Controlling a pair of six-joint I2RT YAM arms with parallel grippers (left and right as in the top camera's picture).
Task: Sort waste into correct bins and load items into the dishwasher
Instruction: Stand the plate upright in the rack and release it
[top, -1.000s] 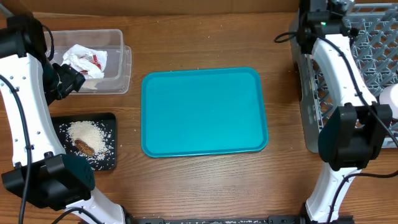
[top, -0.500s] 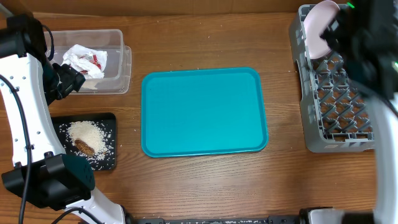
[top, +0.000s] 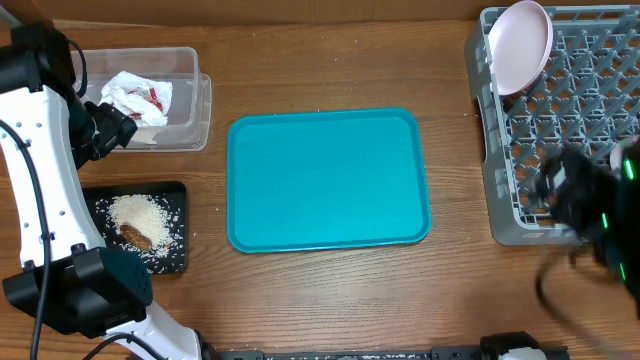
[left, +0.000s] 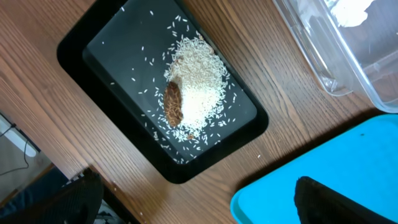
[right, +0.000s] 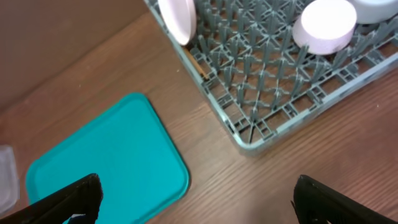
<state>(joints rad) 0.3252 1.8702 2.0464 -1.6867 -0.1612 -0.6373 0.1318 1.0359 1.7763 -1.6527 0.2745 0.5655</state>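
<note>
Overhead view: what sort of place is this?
Likely a staged dish-clearing station: a grey dish rack holding a white plate, a teal serving tray, and a clear waste tub on a wooden table.

Left arm (top: 40, 190) far left, right arm (top: 590, 212) blurred; left gripper (left: 199, 196) and right gripper (right: 198, 198) spread wide, empty.
</note>
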